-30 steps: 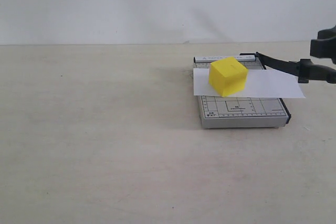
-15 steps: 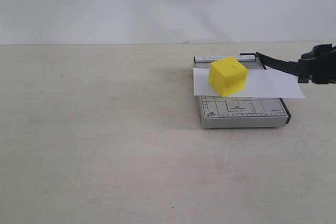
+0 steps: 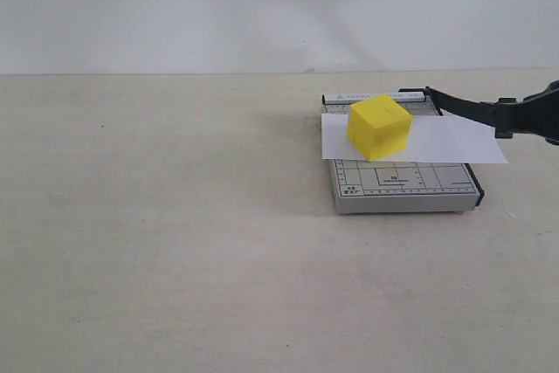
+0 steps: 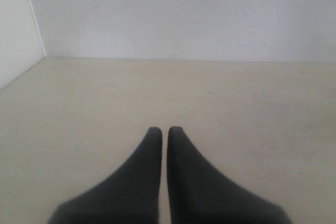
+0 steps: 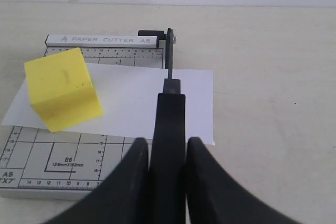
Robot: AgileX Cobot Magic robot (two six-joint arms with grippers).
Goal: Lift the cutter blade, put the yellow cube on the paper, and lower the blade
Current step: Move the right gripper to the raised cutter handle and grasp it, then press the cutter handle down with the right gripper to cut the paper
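Observation:
The yellow cube (image 3: 379,127) (image 5: 63,87) rests on the white paper (image 3: 454,139) (image 5: 136,103), which lies across the grey gridded trimmer (image 3: 402,188) (image 5: 47,166). The cutter blade (image 3: 463,108) (image 5: 169,66) is raised, slanting up to the right from its hinge at the trimmer's back. My right gripper (image 3: 534,118) (image 5: 167,148) is shut on the blade's thick black handle (image 5: 169,129), which fills the space between both fingers. My left gripper (image 4: 161,129) is shut and empty over bare tabletop, out of the exterior view.
A beige tabletop (image 3: 175,216) stretches left of and in front of the trimmer, with a white wall (image 3: 262,6) behind it. The paper overhangs the trimmer on its right side.
The right gripper has come down from above the handle and closed on it. The blade, cube and paper have stayed put.

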